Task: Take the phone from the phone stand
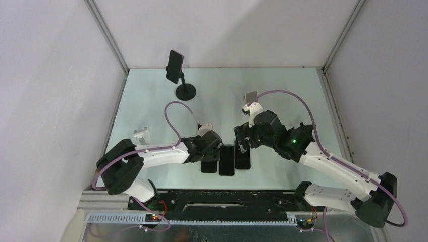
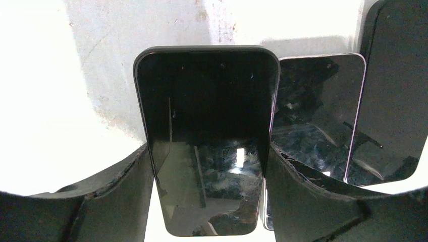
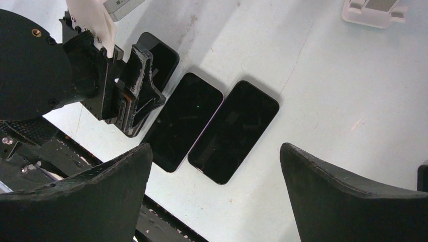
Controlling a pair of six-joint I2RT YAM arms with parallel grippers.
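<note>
While left fingers [image 2: 116, 201] clamp a phone [image 2: 207, 141], seemingly parking it in the desk's [image 1: 282, 91] near-edge row [image 1: 226, 160], right fingers [image 3: 101, 201] gape wide.

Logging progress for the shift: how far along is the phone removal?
Done: three phones lie flat by the arms. In hand: the left gripper has its fingers either side of the leftmost phone; the right gripper hangs open, empty. Left: one phone is still on the stand at the back.

I see three dark phones [image 1: 226, 160] lying side by side on the pale table [image 1: 282, 101]. The phone stand [image 1: 185, 92] sits at the back, left of centre.
</note>
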